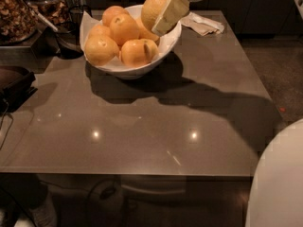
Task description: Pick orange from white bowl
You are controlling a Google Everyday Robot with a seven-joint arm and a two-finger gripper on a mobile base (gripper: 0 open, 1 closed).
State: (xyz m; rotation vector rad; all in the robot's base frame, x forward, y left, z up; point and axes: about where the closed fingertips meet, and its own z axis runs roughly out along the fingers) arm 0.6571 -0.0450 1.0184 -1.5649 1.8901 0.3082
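around: deeper-orange smaller oranges (pixel 124 30) heaped in wide glossy white bowl (pixel 138 72); crumpled white napkin (pixel 203 23) beside it on grey surface (pixel 165 126) | large pale yellow-orange orange (pixel 152 9) above bowl's right rim | cream end effector (pixel 163 20) clamped on it

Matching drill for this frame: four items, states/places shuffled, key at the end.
Things:
1. orange
2. white bowl
3. crumpled napkin
4. gripper

States:
A. lies on the table, right of the bowl
B. at the top edge, shut on one fruit
C. held at the bowl's rear right, above the other oranges
D. stands on the table, lined with paper, fruit inside

Pairs: 1-C, 2-D, 3-A, 4-B
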